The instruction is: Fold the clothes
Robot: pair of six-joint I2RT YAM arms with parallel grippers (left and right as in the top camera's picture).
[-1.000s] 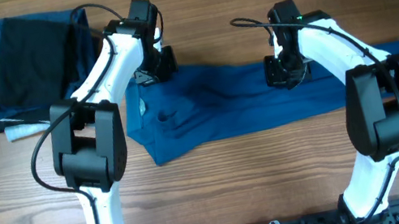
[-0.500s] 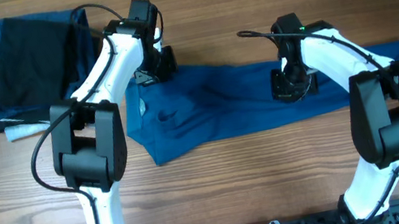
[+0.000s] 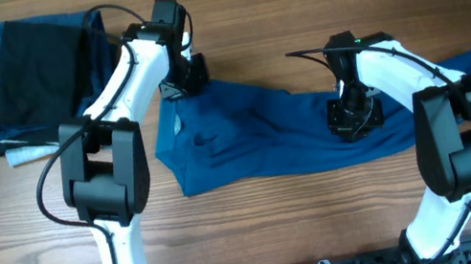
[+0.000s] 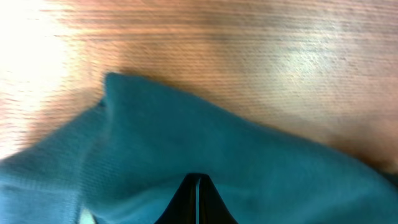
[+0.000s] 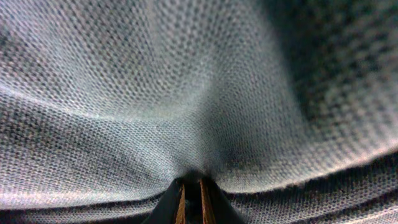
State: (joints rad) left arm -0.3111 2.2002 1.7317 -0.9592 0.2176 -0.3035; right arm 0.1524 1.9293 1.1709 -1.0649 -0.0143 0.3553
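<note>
A: Where's your blue garment [image 3: 256,138]?
B: Stretched across the middle of the surface [image 3: 310,226], nearer the far edge. Your left gripper [image 4: 198,185] has its jaws pinched closed on the garment's far-left edge. Your right gripper [image 5: 192,188] has its jaws slightly open at a fold in the right half. The folded pile [image 3: 36,75] sits in the far-left corner.

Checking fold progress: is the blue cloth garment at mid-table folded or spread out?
Mostly spread: the blue cloth garment lies stretched sideways across the wooden table, rumpled, pinched by left gripper.
</note>
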